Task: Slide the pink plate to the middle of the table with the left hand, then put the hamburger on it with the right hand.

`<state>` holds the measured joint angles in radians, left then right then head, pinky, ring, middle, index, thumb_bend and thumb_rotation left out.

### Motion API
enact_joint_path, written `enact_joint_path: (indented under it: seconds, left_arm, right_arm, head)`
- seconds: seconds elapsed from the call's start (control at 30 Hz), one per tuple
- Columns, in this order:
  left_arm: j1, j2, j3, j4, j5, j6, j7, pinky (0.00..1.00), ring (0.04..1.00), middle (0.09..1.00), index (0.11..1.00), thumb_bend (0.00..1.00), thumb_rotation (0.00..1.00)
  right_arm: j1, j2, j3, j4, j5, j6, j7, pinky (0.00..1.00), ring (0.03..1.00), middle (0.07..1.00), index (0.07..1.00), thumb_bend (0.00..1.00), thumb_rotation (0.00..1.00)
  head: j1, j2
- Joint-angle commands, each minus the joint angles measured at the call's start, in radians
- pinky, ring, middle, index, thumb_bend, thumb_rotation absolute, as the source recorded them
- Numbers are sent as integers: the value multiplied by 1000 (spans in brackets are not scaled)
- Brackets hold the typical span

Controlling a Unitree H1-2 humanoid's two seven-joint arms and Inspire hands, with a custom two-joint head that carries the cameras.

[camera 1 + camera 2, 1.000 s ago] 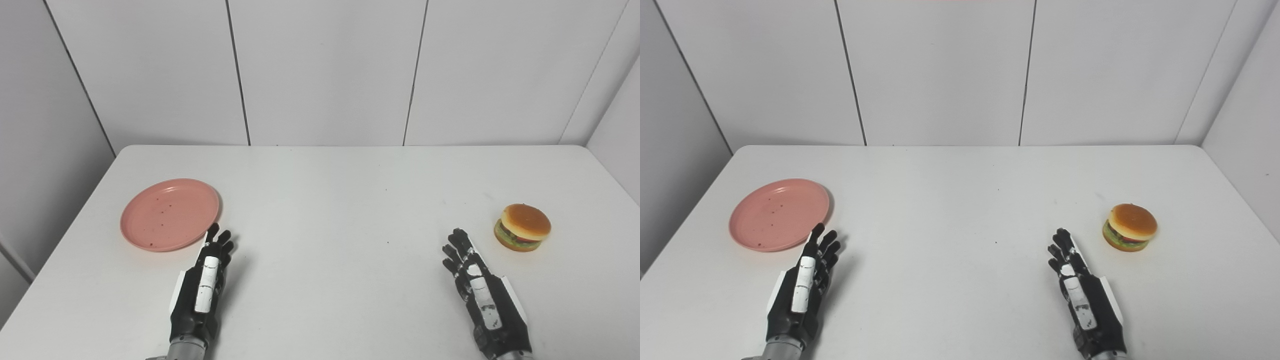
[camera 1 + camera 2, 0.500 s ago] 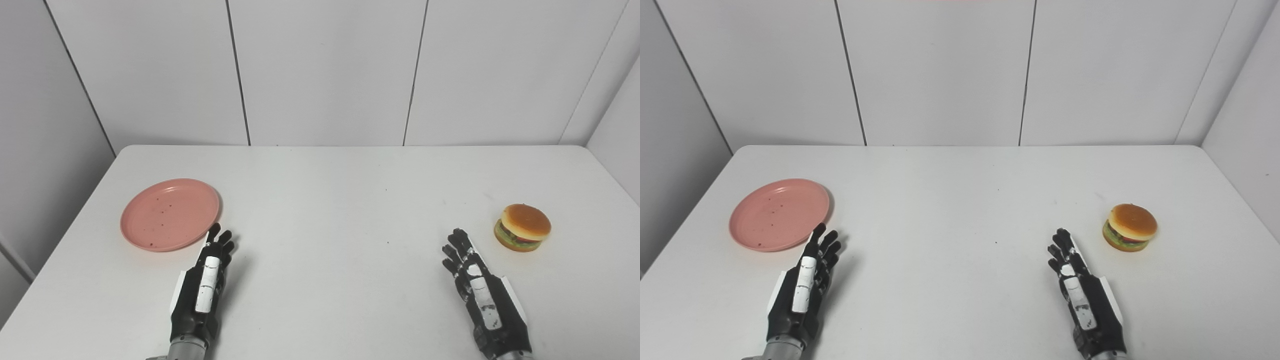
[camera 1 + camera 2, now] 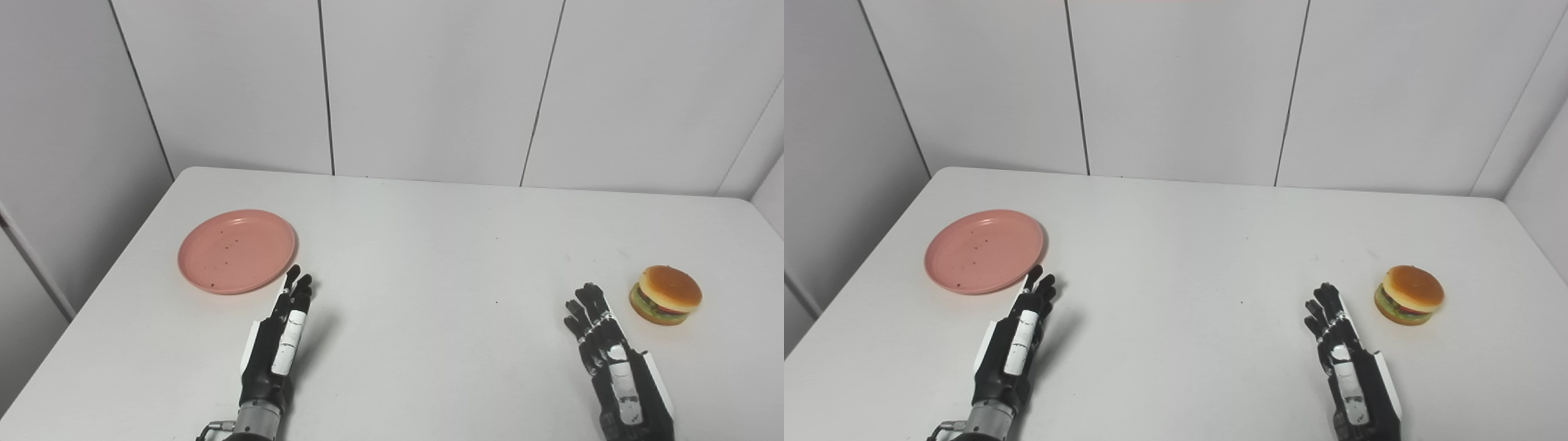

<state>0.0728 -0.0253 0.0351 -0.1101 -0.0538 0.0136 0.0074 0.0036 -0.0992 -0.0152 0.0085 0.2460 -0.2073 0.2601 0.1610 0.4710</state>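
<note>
Pink plate (image 3: 236,251): lies flat on the left part of the bench (image 3: 429,257), well short of the middle; dark specks dot its face.
Left hand (image 3: 278,340): rests low over the bench, palm facing inward, its fingers (image 3: 294,283) straight, close together and empty; they point up and a little right.
Key relation: the plate sits ahead of and to the left of the left fingertips, its near right rim just beside them; whether they touch cannot be told.
Judged next move: the hand probably has to reach over the rim and press down on the plate before drawing it right toward the centre.
Hamburger (image 3: 666,294): stands upright on the right part of the bench, well apart from the plate.
Right hand (image 3: 615,370): empty, fingers extended and slightly spread; the hamburger lies just ahead and to its right, not touched.
Nearer hand: left for the plate, right for the hamburger.
Cut off: both forearms leave the lower edge; the thumbs are hard to make out.
</note>
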Motion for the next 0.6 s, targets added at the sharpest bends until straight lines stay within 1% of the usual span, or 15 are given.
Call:
enact_joint_path:
  seconds: [0.0,0.13,0.17,0.23,0.27,0.3,0.33,0.4,0.57]
  left_arm:
    - [-17,-19,-23,26,16,-15,0,993,960,955,949,802,883]
    - [-23,-18,-31,58,27,-47,2,995,963,958,952,779,892]
    - [-26,-18,-33,67,28,-53,3,998,964,959,953,774,892]
    - [-29,-19,-35,84,34,-64,5,1000,966,959,955,770,892]
    - [-29,-19,-36,90,36,-69,5,1000,966,959,957,763,896]
    - [-31,-20,-36,99,38,-76,7,1000,967,959,957,761,897]
    - [-32,-21,-36,104,39,-81,8,1000,964,957,956,765,897]
    - [-35,-24,-36,121,46,-95,11,998,957,954,952,777,899]
    - [-41,-26,-35,150,47,-122,12,989,954,955,949,788,897]
  right_arm:
    - [-71,-40,-35,129,11,-3,-1,963,960,973,963,884,879]
    - [-74,-46,-38,154,24,-15,10,971,959,973,962,863,879]
    - [-76,-48,-38,162,26,-20,13,972,958,974,963,858,882]
    - [-79,-50,-39,179,28,-31,17,973,958,975,965,854,885]
    - [-80,-51,-40,185,29,-36,19,976,959,975,964,849,887]
    - [-82,-51,-40,192,30,-40,22,976,959,975,964,847,888]
    - [-83,-51,-41,197,30,-44,24,978,959,975,963,850,887]
    - [-87,-51,-43,212,29,-54,28,978,957,974,964,854,885]
    - [-92,-53,-42,233,34,-70,35,986,967,982,972,859,882]
  head:
    - [8,-8]
    - [21,-28]
    - [27,-40]
    - [32,-52]
    - [32,-52]
    - [37,-62]
    - [37,-62]
    - [47,-80]
    - [58,-89]
